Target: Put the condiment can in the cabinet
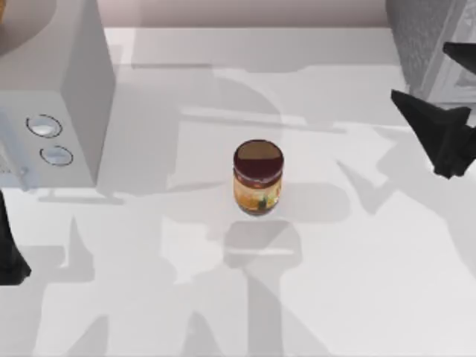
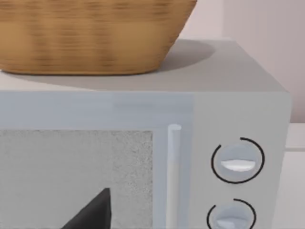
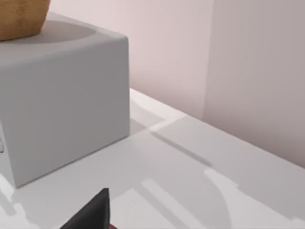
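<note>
The condiment can (image 1: 258, 178), a small jar with a dark maroon lid and a yellow-orange label, stands upright in the middle of the white table (image 1: 357, 297). Nothing touches it. My right gripper (image 1: 419, 71) hovers at the back right, well to the right of the can, open with its dark fingers spread and pointing left. My left gripper (image 1: 9, 253) sits at the table's left edge, far from the can. A grey box with a door handle and two round knobs (image 1: 52, 111) stands at the back left. It is the microwave, not the cabinet.
A wicker basket (image 2: 90, 33) rests on top of the grey box. A grey speckled unit (image 1: 428, 41) pokes in at the back right corner, just behind my right gripper. A pale wall runs along the back of the table.
</note>
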Controlling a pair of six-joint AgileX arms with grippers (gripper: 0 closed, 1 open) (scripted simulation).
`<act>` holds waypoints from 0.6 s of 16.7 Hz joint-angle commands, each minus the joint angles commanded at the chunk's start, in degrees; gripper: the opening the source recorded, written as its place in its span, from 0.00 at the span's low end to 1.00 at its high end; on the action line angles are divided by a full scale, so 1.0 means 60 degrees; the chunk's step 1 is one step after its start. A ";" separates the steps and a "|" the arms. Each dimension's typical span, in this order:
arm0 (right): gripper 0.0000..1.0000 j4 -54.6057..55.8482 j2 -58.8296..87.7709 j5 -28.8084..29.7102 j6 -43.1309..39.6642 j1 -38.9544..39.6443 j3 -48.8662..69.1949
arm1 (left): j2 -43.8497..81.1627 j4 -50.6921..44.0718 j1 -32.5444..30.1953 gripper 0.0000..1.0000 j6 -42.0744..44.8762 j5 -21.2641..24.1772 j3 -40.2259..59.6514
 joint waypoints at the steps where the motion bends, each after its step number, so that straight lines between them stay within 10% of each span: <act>1: 1.00 0.0423 0.1008 -0.0516 -0.0139 0.0101 0.0430 | 0.0000 0.0000 0.0000 1.00 0.0000 0.0000 0.0000; 10: 1.00 0.3514 0.8868 -0.4574 -0.1673 0.0909 0.3735 | 0.0000 0.0000 0.0000 1.00 0.0000 0.0000 0.0000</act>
